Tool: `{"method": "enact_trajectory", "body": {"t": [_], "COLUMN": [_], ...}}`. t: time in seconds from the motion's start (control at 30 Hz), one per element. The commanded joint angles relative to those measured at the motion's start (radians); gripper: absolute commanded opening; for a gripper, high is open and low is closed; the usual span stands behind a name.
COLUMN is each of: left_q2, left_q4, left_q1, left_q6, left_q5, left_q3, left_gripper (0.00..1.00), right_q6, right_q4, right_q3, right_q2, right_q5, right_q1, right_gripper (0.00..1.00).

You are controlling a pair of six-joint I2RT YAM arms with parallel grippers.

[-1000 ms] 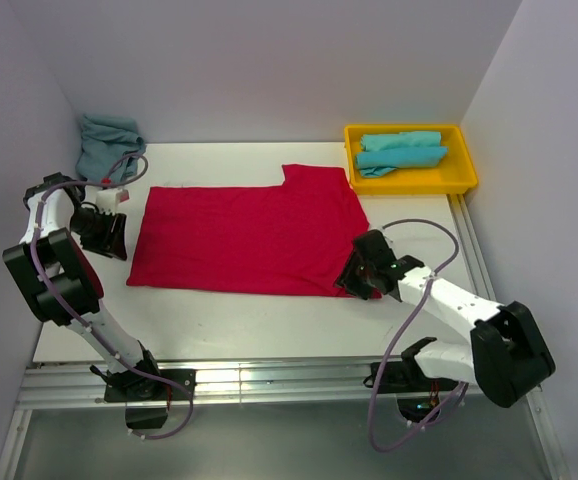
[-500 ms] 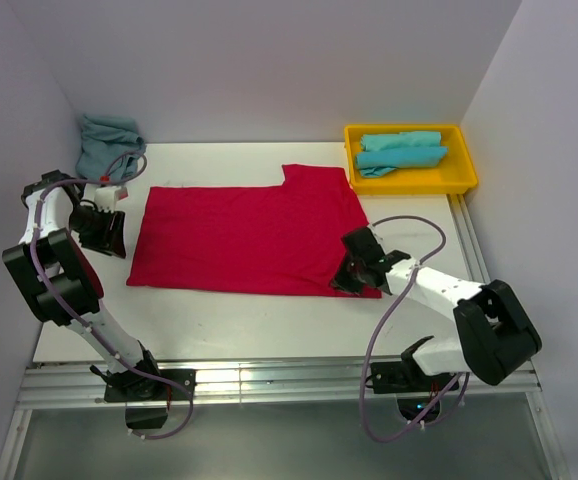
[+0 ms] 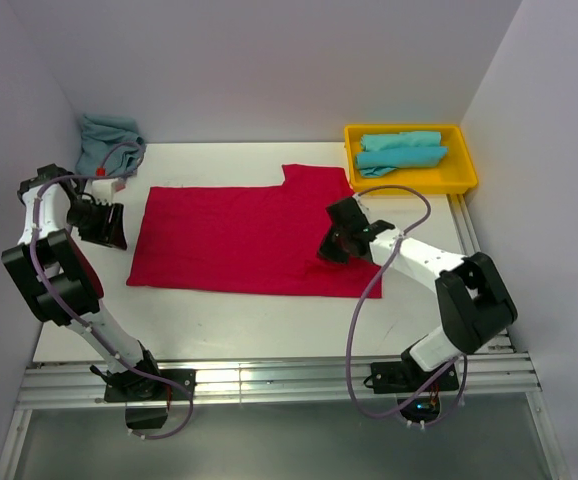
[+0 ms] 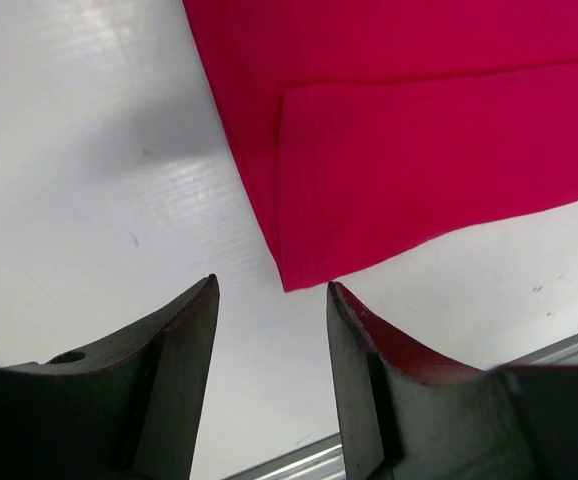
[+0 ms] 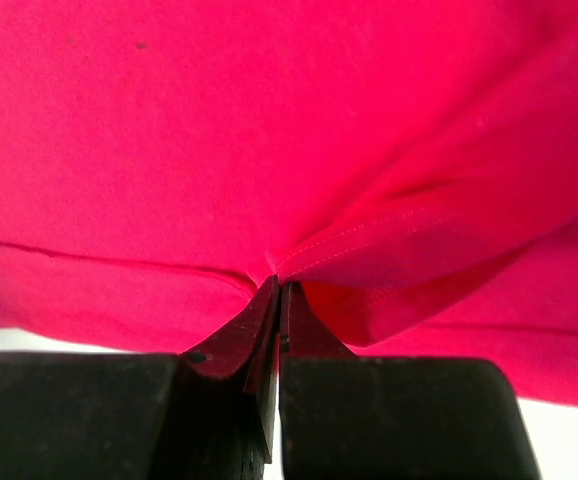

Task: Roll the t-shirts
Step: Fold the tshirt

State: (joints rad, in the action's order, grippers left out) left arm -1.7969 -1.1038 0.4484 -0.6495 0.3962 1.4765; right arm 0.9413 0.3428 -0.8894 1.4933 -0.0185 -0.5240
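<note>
Red tee (image 3: 234, 240) lies flat mid-table, edges folded in. Thin, limp, light: bunches, won't hold shape, so grab hem/edge, not mid-cloth. R gripper (image 5: 277, 285) pinching a fold nr its right end. L gripper (image 4: 271, 290) spread, empty, at left corner.

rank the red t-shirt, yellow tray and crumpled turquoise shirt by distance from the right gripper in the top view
1. red t-shirt, mid-table, pinched in the right gripper.
2. yellow tray, back right corner.
3. crumpled turquoise shirt, back left corner.
</note>
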Motion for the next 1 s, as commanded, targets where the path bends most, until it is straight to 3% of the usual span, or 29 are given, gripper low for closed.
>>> {"method": "enact_trajectory", "body": {"t": [0.0,0.5,0.97], "left_q2": [0.005,-0.039,-0.146], "left_q4": [0.027,0.183,0.315], "left_q1": [-0.007,-0.120,-0.163], "left_q6": [0.001,-0.148,-0.156], "left_q5": [0.102,0.086,0.027], "left_q3": [0.062,-0.030,-0.070], "left_gripper": [0.53,0.55,0.54], "right_q6": [-0.035,-0.055,-0.078], "right_q4": [0.035,-0.062,-0.114], "right_q3": [-0.091,-0.098,-0.111], "right_q2": [0.051,0.110,0.148], "right_q5": [-0.041,0.000,0.037], "right_q1": [-0.007,-0.007,-0.005], "right_gripper": [0.00,0.00,0.00]}}
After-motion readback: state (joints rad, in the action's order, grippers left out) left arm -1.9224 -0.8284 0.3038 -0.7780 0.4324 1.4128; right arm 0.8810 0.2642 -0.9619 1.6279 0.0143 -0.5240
